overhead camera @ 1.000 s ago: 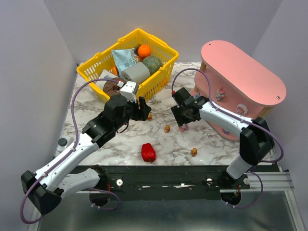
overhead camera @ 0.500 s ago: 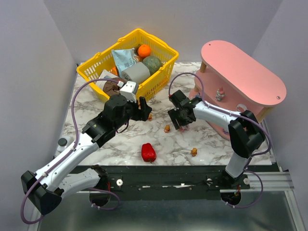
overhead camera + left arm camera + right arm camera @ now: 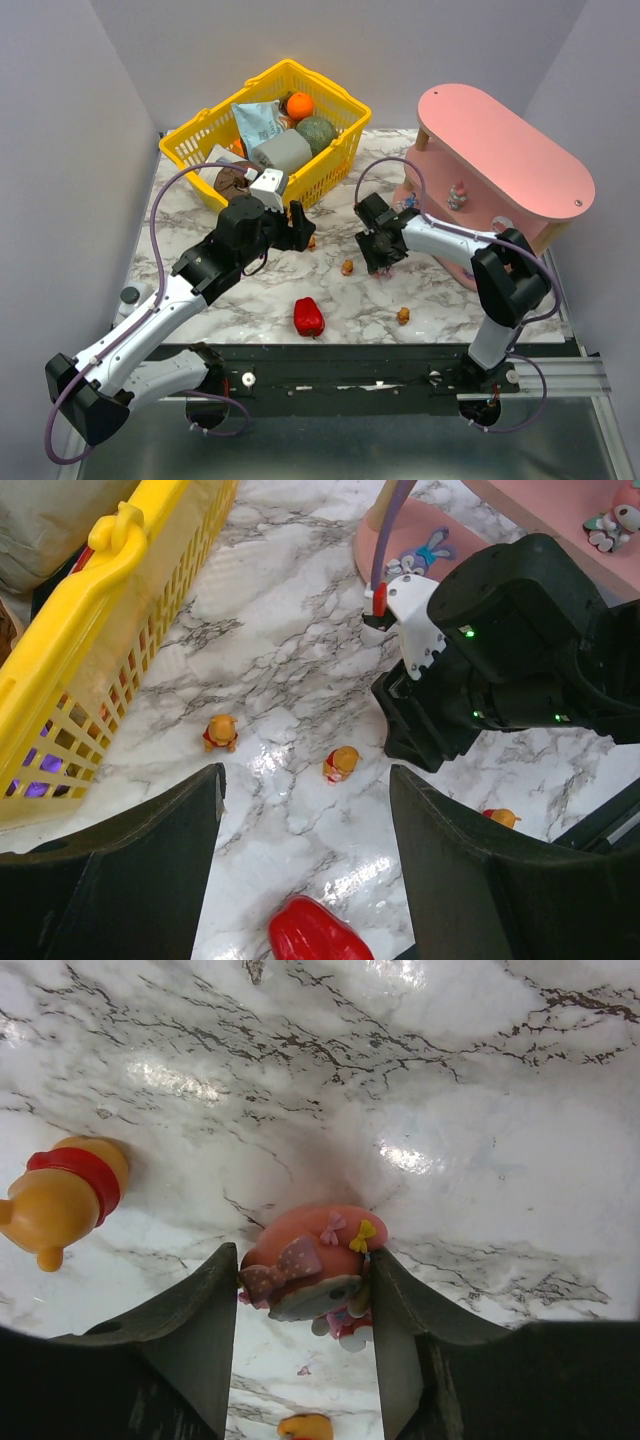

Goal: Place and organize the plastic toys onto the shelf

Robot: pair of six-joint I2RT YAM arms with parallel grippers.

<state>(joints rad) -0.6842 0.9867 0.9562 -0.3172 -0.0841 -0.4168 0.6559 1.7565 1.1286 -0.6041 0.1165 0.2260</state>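
Observation:
My right gripper [image 3: 303, 1290] is low over the marble and shut on a pink toy [image 3: 315, 1260] with small bows; both fingers touch its sides. An orange-brown toy [image 3: 60, 1200] lies to its left and another [image 3: 305, 1427] shows below. From above, the right gripper [image 3: 380, 260] stands left of the pink shelf [image 3: 505, 160], where small toys [image 3: 459, 192] sit on a lower board. My left gripper [image 3: 305, 860] hangs open and empty over the table. Two orange toys [image 3: 221, 732] [image 3: 341, 764] lie ahead of it. A purple-blue toy [image 3: 415, 558] rests on the shelf's bottom board.
A yellow mesh basket [image 3: 270, 130] with groceries stands at the back left, close to the left gripper [image 3: 300, 228]. A glossy red pepper [image 3: 309, 317] lies near the front edge. One more orange toy [image 3: 403, 316] lies at front right. Purple cables loop over both arms.
The right gripper moved down, settled over the pink toy, and its jaws narrowed onto it. The left arm has barely moved.

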